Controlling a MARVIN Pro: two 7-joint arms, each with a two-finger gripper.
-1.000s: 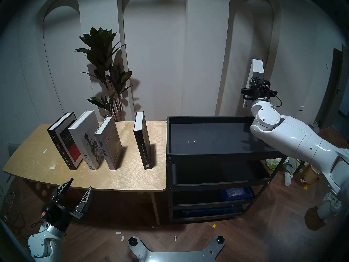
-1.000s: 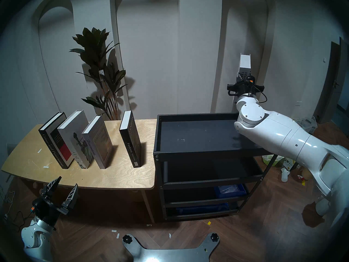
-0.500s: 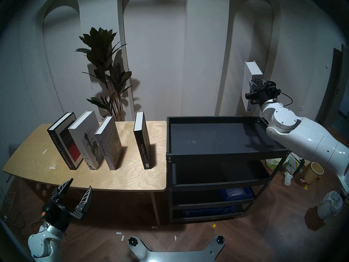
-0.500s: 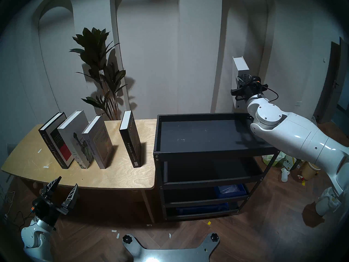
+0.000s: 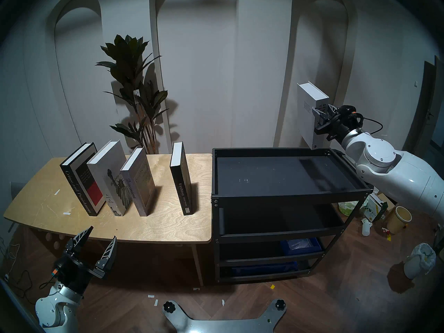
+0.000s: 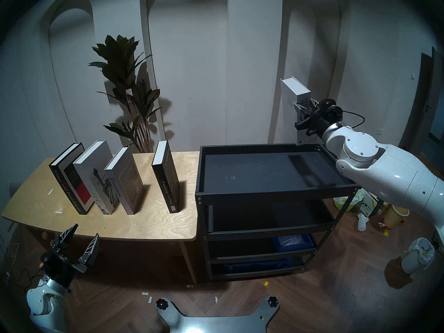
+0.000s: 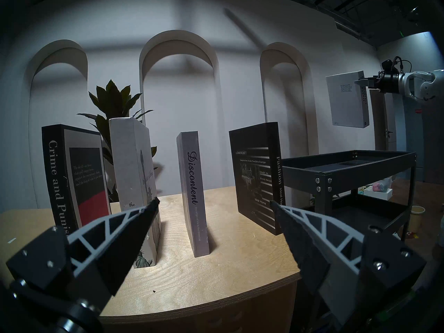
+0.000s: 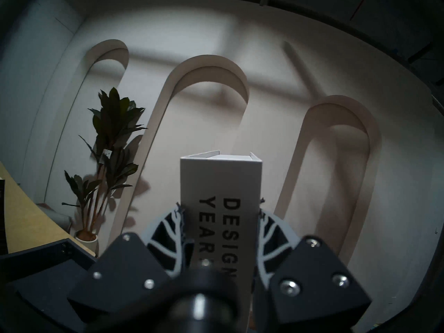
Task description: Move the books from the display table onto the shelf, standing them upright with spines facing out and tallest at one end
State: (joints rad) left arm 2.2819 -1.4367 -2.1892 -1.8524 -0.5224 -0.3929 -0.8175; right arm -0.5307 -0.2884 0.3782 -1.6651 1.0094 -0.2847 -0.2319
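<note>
The held book is white with black letters. On the pale wood-grain counter, one black-and-red book, two grey books, one black book. The shelf is black.

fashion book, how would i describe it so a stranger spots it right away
On the light wooden table, four books stand upright. The Fashion book is the black one nearest the black metal shelf, standing alone with a gap from the other three.

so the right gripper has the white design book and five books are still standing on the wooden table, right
Not five: four books stand on the table, as the head view shows. The right gripper does grip the white design book, held above the shelf.
</note>
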